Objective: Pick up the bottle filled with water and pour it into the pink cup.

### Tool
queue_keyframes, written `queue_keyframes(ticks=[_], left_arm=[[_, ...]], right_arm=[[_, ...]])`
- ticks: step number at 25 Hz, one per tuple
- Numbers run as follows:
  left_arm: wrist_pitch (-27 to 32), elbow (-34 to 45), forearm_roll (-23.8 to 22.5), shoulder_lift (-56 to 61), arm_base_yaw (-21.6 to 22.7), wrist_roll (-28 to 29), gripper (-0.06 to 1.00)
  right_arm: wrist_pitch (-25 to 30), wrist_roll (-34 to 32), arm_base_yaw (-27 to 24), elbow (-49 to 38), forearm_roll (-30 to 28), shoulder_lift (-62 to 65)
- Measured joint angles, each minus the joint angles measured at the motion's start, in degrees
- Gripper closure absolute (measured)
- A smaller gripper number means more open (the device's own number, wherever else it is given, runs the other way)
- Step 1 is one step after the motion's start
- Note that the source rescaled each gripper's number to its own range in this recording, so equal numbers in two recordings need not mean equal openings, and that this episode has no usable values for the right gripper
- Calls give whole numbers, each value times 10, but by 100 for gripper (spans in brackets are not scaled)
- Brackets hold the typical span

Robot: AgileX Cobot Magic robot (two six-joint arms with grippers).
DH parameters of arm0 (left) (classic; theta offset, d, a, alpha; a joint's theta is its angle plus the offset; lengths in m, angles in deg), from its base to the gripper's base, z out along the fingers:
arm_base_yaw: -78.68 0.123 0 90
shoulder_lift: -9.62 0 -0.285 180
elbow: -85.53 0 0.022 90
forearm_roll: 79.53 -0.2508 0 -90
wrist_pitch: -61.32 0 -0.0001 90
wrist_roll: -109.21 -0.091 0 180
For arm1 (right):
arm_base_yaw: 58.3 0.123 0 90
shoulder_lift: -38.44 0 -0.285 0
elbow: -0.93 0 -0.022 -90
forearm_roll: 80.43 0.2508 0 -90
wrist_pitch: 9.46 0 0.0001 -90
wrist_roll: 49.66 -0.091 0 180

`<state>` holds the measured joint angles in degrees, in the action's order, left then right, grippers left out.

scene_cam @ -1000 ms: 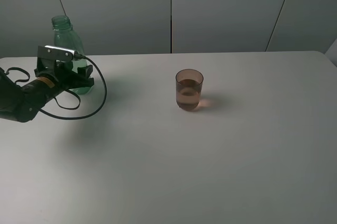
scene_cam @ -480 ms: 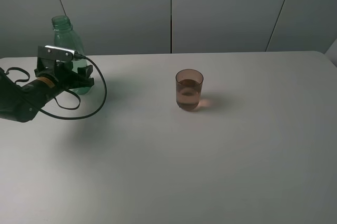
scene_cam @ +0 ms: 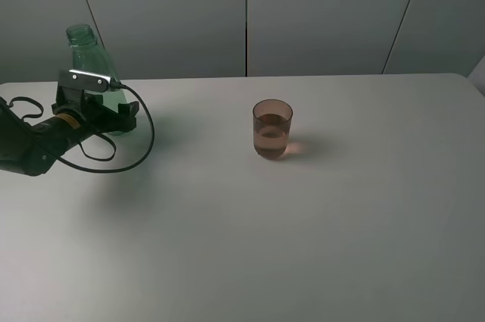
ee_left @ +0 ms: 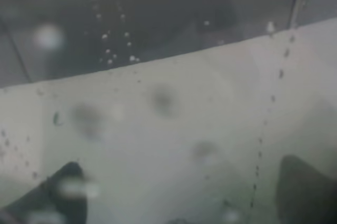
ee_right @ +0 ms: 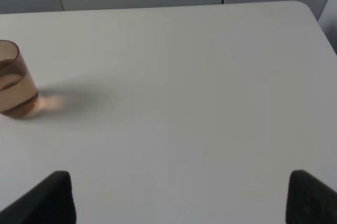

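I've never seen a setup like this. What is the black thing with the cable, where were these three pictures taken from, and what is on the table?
The black thing is a robot arm ending in a gripper, the left gripper. It is at a green bottle, which tilts; whether it grips it I cannot tell. One picture comes from a camera mounted high, looking down on the white table. The blurry picture comes from that arm's wrist camera, pressed close to the wet bottle wall. The third comes from the other arm's wrist; the right gripper has its fingers spread. A pink cup, partly filled, stands mid-table.
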<state>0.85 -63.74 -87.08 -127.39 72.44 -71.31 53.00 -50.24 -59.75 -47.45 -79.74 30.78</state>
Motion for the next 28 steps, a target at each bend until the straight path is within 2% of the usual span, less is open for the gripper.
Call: queue_keyframes(ticks=[8,13,20,22,28], left_arm=[[75,0,-2,18,0,0,-5],[158,1,-3,52,0,0,-5],[217,70,-6,116,0,1,-5],[264,82,-3,143,0,1,-5],[512,86,-1,252,0,31,-5]], right_arm=[[0,0,0,0,0,0],[0,0,0,0,0,0],[0,0,0,0,0,0],[0,0,0,0,0,0],[0,0,0,0,0,0]])
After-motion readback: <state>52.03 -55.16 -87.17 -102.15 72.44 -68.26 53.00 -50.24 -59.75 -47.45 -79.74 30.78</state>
